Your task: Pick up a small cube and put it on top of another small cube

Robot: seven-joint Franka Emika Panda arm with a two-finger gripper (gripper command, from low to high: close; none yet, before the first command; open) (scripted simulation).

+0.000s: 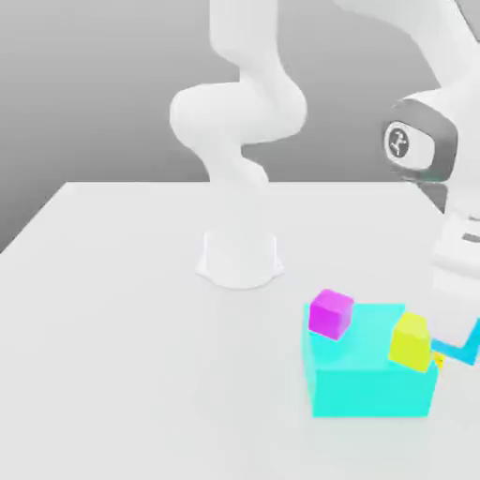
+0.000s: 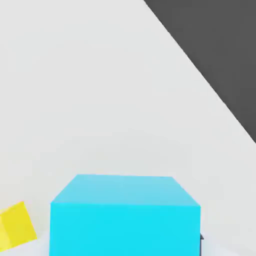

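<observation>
Exterior view: you've got the gripper (image 1: 459,333) at the frame's 4 o'clock edge, jaws closed on the small cyan cube (image 1: 456,355). The cube sits just off the 3 o'clock side of the large cyan block (image 1: 373,386); can't tell if they touch. The block stands on the table (image 1: 112,328) at 4 o'clock from the arm base (image 1: 239,258). The magenta cube (image 1: 330,314) is on the block's 10 o'clock top corner, the yellow cube (image 1: 410,341) on its 4 o'clock top corner.

Hand view: the small cyan cube (image 2: 125,215) is close under the camera, white table (image 2: 100,90) beyond it. The yellow cube (image 2: 15,227) is beside it, with a gap between them.
</observation>
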